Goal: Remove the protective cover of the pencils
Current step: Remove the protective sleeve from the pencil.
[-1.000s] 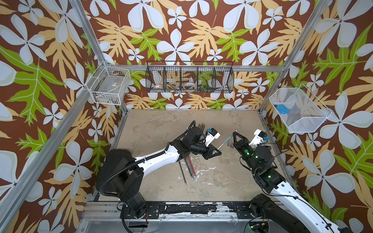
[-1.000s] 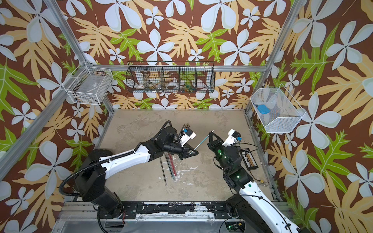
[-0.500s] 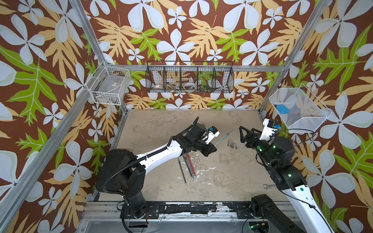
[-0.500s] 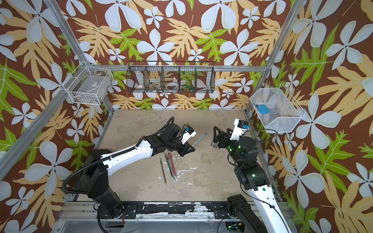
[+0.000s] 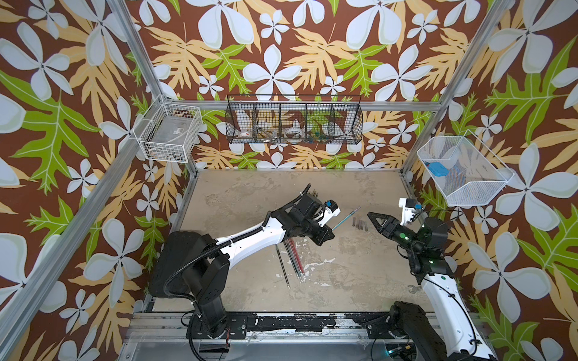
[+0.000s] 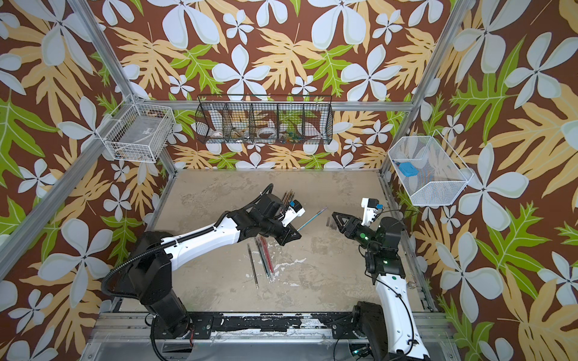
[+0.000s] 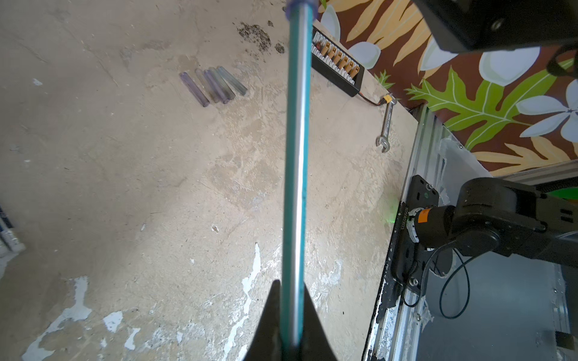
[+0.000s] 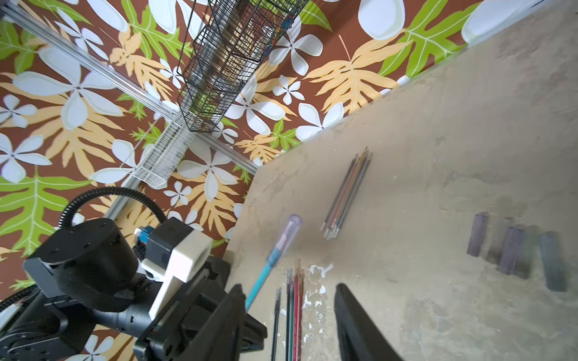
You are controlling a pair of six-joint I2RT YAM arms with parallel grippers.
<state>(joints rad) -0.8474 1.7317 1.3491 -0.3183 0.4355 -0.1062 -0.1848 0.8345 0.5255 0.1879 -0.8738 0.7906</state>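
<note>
My left gripper [image 5: 329, 232] [image 7: 291, 289] is shut on a teal pencil [image 5: 344, 218] [image 7: 295, 156] held up off the table. A smoky-purple protective cover [image 8: 292, 225] sits on that pencil's far end. My right gripper [image 5: 371, 216] [image 8: 289, 298] is open and empty, a short way right of the capped end. Several loose covers [image 5: 359, 223] [image 7: 212, 85] [image 8: 513, 250] lie on the table between the two grippers. More pencils [image 5: 294, 259] [image 8: 294, 300] lie under the left arm. A second bundle of pencils [image 6: 288, 197] [image 8: 347, 193] lies behind the left wrist.
A small wrench [image 5: 413, 289] [image 7: 386, 125] and a black connector block [image 7: 337, 67] lie by the table's right edge. A black wire basket [image 5: 294, 122] hangs on the back wall. White baskets hang at the left [image 5: 169, 137] and right [image 5: 463, 172].
My right gripper was shut at the pencil's far end. It has pulled away to the right and opened. The left gripper has lowered a little and turned, still holding the teal pencil.
</note>
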